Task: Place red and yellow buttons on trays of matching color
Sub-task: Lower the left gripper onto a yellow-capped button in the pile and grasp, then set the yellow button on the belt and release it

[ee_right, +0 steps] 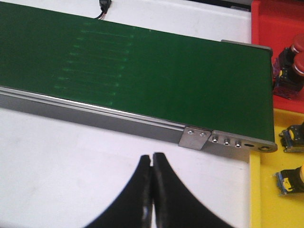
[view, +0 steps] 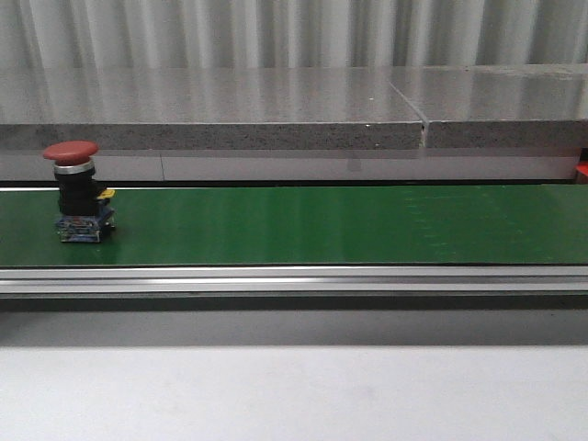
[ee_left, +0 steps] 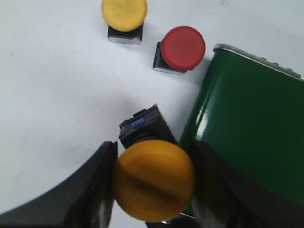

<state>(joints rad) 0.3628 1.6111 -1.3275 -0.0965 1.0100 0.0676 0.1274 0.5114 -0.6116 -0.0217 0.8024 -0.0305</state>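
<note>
front level, wrists overhead, sharing belt (view: 322, 225)

This looks like a factory-style test cell or automation lab. A green conveyor belt (view: 322, 225) in an aluminium frame runs across a plain white counter (view: 294, 395). Behind the belt stands a grey speckled stone ledge (view: 230, 115) and a corrugated metal wall (view: 276, 32). At the belt's end sit a red tray (ee_right: 278, 21) and a yellow tray (ee_right: 280, 190), and an industrial push-button (view: 78, 191) stands on the belt.

One belt (ee_right: 142, 61), one red tray (ee_right: 270, 19), one yellow tray (ee_right: 280, 199)
</note>
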